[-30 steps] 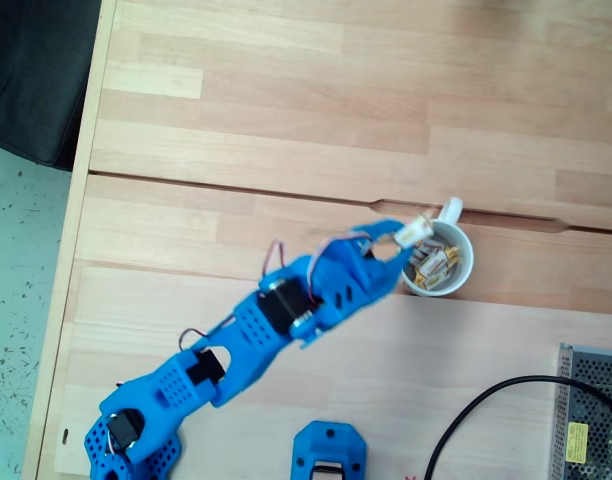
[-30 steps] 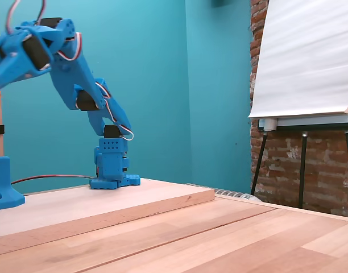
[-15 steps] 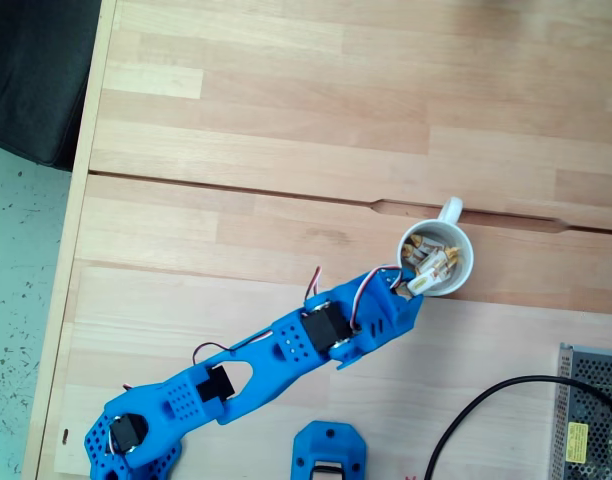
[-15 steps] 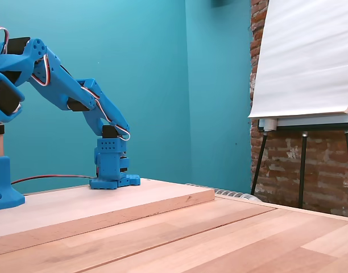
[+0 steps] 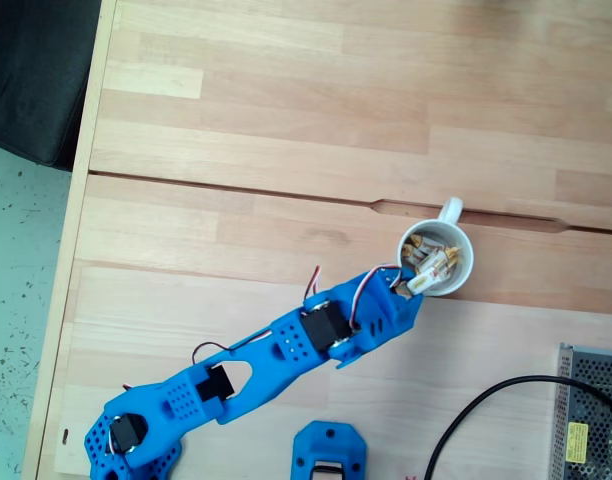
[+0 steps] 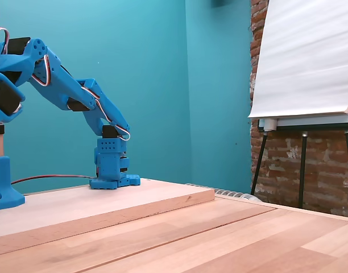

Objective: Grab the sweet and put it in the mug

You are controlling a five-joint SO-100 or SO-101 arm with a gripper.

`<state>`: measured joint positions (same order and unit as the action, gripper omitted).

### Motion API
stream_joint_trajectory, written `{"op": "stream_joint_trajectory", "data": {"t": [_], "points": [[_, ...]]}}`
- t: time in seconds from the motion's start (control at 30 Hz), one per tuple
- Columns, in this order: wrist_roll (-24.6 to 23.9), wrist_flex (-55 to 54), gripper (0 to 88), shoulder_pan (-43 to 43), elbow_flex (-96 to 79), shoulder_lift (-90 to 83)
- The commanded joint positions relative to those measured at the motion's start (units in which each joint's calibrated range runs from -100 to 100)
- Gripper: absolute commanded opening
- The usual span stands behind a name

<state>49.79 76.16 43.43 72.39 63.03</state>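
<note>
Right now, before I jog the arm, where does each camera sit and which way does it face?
A fixed view: mounted above, looking straight down on the wooden table; the blue arm reaches toward the mug, gripper at its rim.
A fixed view: low at table height, looking sideways across the boards toward a teal wall and flipchart; arm base and links at left.
Shared: both fixed views show the arm and the table.

Counter (image 5: 286, 110): we see pale wooden boards with a dark seam running across them in a fixed view.
Black cable (image 5: 476, 415): we find it curving over the counter at lower right.
Metal box (image 5: 591, 410): perforated grey casing with a yellow label, at the lower right corner, beside the cable.
Dark cloth (image 5: 36, 70): we note it off the counter's edge, upper left.
Speckled floor (image 5: 21, 300): pale, below the cloth.
Teal wall (image 6: 162, 85): behind the counter in a fixed view.
Flipchart (image 6: 305, 62): white sheet on an easel, right.
Brick wall (image 6: 288, 165): behind the easel legs.
</note>
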Motion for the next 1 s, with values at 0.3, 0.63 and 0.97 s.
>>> {"op": "stream_joint_trajectory", "data": {"t": [0.3, 0.63, 0.97], "points": [[-0.1, -0.6, 14.7, -1.1, 0.3, -5.6], [-0.1, 5.5, 9.5, -2.3, -0.5, -8.0], [-4.8, 10.6, 4.5, -10.7, -9.8, -23.3]]}}
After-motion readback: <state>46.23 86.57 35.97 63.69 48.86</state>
